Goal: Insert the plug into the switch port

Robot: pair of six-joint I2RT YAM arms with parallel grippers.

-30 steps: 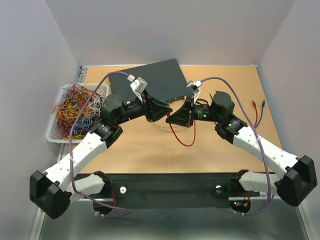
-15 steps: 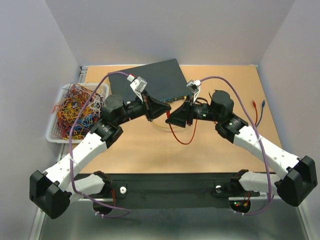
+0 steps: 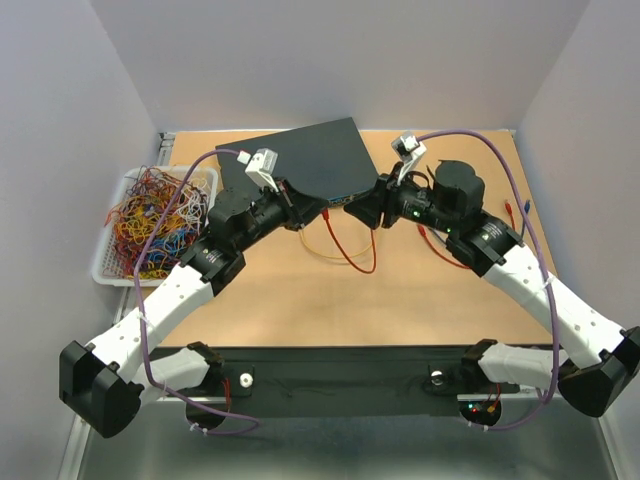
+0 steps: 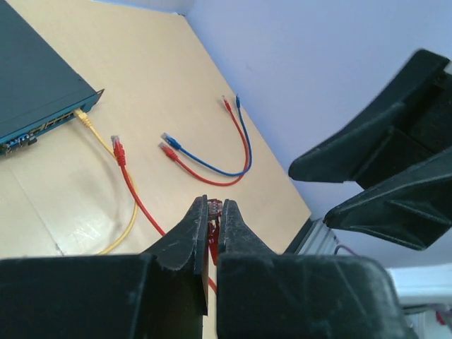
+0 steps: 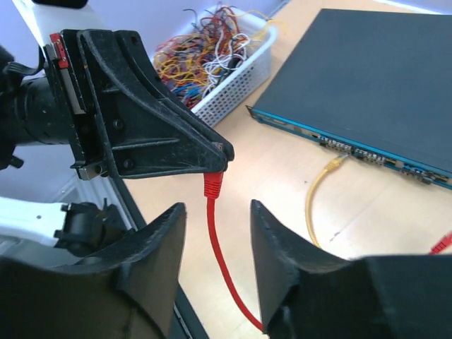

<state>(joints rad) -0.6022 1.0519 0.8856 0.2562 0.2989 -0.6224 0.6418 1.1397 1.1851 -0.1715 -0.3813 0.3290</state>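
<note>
Plain pale walls close in a light wooden table on three sides. The switch, a flat dark blue-grey metal box, lies at the far middle of the table, its thin face of small sockets turned toward the arms.

Left of the switch sits one white basket with slotted plastic walls. It is heaped with a tangle of thin wires in red, yellow, orange and blue, too knotted to count.

Four short cables are outside the basket. One yellow cable meets the socket row at one end and curls away in front of the switch. Right of the switch, near the wall, a blue cable and a red cable lie side by side in matching loops, each with small moulded plugs at both ends.

The fourth is a second red cable. Its free end hangs in the air in front of the switch. The left gripper has its black tapered fingers pinched tight on the red plug at the other end, in the air in front of the socket face. The cord hangs down from there.

The right gripper faces it from the right of the switch's front, jaws standing apart and holding nothing; the red cord hangs between them without touching either
</note>
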